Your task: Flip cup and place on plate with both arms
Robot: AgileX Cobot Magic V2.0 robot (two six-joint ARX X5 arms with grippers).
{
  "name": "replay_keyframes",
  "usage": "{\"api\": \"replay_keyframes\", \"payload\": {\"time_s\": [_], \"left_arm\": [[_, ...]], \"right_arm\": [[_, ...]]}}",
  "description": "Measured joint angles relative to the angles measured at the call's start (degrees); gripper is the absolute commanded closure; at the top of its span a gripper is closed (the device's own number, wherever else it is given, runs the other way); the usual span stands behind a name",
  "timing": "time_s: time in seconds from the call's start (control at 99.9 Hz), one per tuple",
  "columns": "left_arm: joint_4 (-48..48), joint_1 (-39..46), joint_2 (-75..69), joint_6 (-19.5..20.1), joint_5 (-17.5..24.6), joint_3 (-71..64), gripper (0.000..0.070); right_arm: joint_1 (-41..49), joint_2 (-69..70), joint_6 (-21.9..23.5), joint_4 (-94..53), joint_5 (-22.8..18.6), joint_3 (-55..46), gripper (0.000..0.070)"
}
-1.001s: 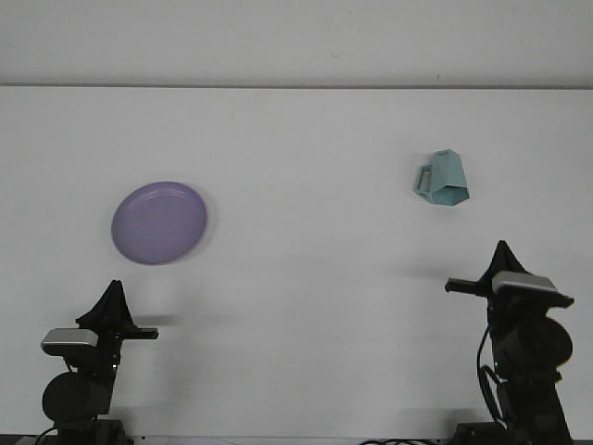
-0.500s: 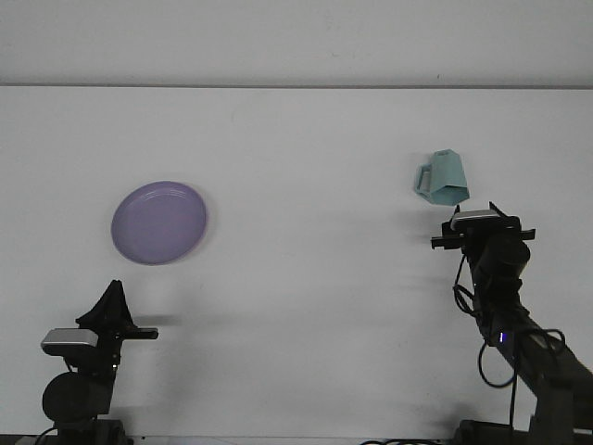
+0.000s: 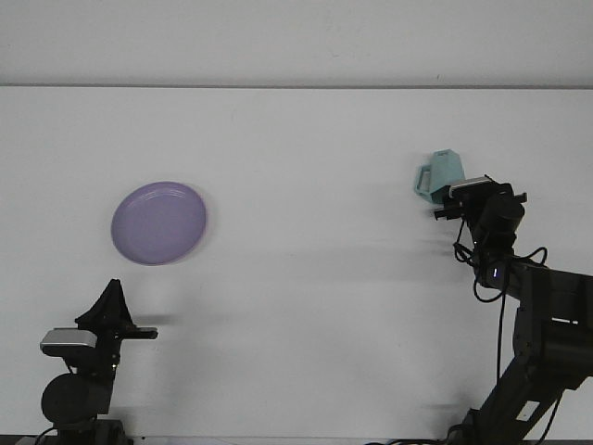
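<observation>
Risk: R gripper at cup, fingers hidden so can't tell state, could push it; L gripper parked, can't tell.

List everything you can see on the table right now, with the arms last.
plate: 1, purple, left part of the table, nothing on it.
cup: 1, light teal with a handle on its left side, right part of the table, partly hidden by the right arm's wrist.
table: 1, white, fills most of the view.
left gripper: 1, black, low at the near left edge, apart from the plate.
right gripper: 1, black, reached out right at the cup; fingers hidden behind the wrist.
</observation>
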Motion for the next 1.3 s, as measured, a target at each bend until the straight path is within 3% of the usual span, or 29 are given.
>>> {"api": "replay_keyframes", "payload": {"time_s": [0.28,0.4,0.53,0.63,0.971,1.161,1.301], "left_arm": [[0.0,0.0,0.0,0.0,0.0,0.0,0.0687],[0.0,0.0,0.0,0.0,0.0,0.0,0.0687],[0.0,0.0,0.0,0.0,0.0,0.0,0.0687],[0.0,0.0,0.0,0.0,0.0,0.0,0.0688],[0.0,0.0,0.0,0.0,0.0,0.0,0.0687],[0.0,0.0,0.0,0.0,0.0,0.0,0.0688],[0.0,0.0,0.0,0.0,0.0,0.0,0.0688]], "right_arm": [[-0.5,4.0,-1.8,0.1,-3.3,3.9,0.0291],[-0.7,4.4,-2.6,0.3,-3.5,4.6,0.0345],[-1.0,4.6,-2.6,0.4,-5.1,5.2,0.0481],[-1.1,5.2,-2.7,-0.3,-6.5,6.4,0.0700],[-1.1,5.2,-2.1,-0.4,-8.1,6.5,0.0700],[-1.1,1.7,2.2,-7.9,-8.1,6.6,0.0700],[-0.7,-4.9,8.3,-16.2,-8.0,6.6,0.0700]]}}
